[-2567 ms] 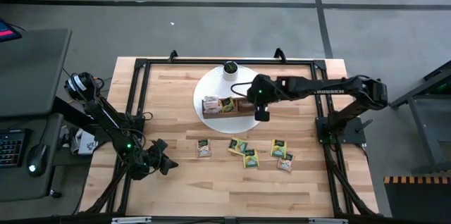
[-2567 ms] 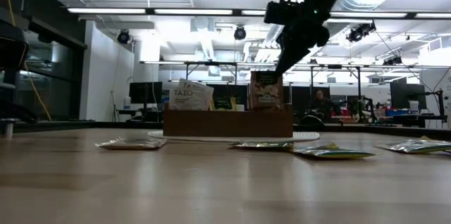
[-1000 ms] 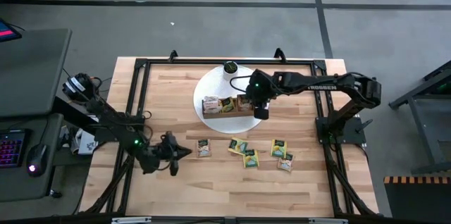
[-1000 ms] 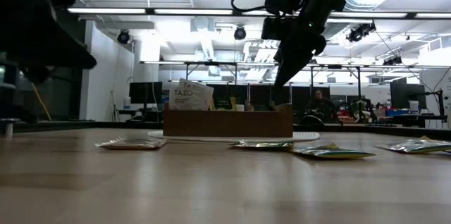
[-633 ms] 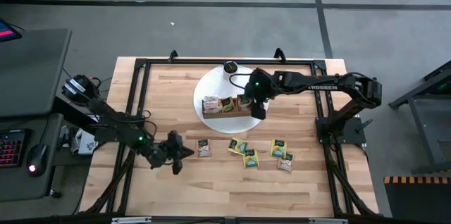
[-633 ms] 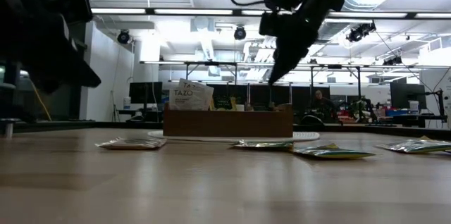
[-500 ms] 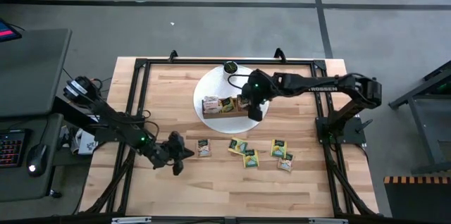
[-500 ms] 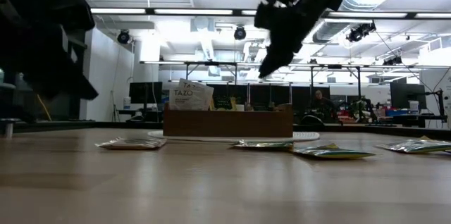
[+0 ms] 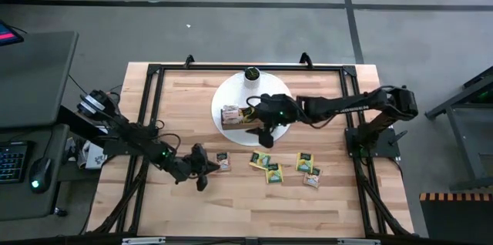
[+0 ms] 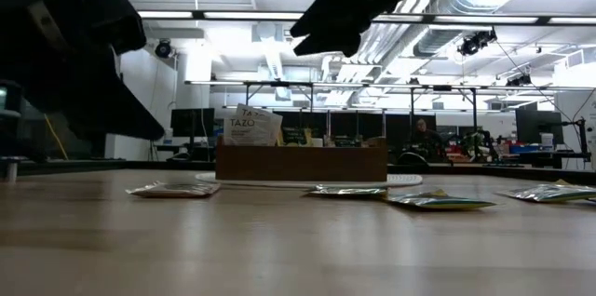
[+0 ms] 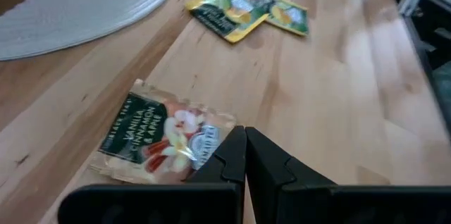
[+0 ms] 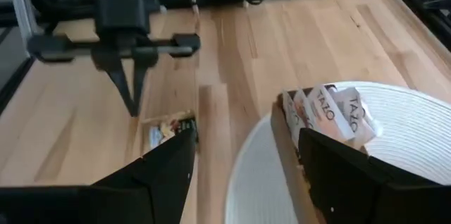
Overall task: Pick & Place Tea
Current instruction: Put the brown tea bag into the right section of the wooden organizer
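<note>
On pale plank tabletop, glossy flat sachet [image 11: 163, 138] beside pinched-together left pincer [image 11: 244, 155]; right pincer [image 12: 243, 160] spread wide

Right pincer [image 9: 259, 125] hides tray [image 9: 245, 122] end; near sachet's print legible.

Wooden tray [image 9: 248, 116] on round white mat [image 9: 231, 131], under the right jaws. White cylinder [image 9: 251, 76] at mat's far edge. Desk [image 9: 231, 206] light wood.
</note>
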Tool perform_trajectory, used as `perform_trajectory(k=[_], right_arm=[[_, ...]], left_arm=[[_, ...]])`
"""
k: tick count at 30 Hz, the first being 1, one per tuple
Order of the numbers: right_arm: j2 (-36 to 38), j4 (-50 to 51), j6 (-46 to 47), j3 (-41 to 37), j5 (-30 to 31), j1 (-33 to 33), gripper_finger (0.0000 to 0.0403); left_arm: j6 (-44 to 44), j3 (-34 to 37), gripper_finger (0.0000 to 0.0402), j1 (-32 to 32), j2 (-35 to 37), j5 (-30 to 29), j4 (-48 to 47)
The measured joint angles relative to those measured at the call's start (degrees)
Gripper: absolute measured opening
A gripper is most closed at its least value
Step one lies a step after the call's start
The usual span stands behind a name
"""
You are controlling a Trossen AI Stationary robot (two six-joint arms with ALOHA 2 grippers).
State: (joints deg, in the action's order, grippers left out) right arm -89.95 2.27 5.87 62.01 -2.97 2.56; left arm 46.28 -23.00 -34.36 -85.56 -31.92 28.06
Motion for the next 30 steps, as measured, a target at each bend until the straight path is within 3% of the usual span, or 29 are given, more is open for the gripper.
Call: perform_trajectory(k=[8, 22, 30], right_arm=[[-0.93, -1.03, 2.07, -0.04, 1.67, -1.63, 0.0249], [-6.36, -3.9, 8.86, -0.06, 1.11, -4.84, 0.0249], [-10.49, -6.73, 21.18, -0.06, -3.31, -5.37, 0.0249]], left_arm=[[-1.09, 0.02, 0.0001, 2.49, -3.55, 5.47, 1.98], [3.01, -0.1, 0.0001, 2.48, -9.06, 5.07, 2.9], [5.2, -0.22, 0.0001, 2.48, -11.25, 4.81, 2.7]])
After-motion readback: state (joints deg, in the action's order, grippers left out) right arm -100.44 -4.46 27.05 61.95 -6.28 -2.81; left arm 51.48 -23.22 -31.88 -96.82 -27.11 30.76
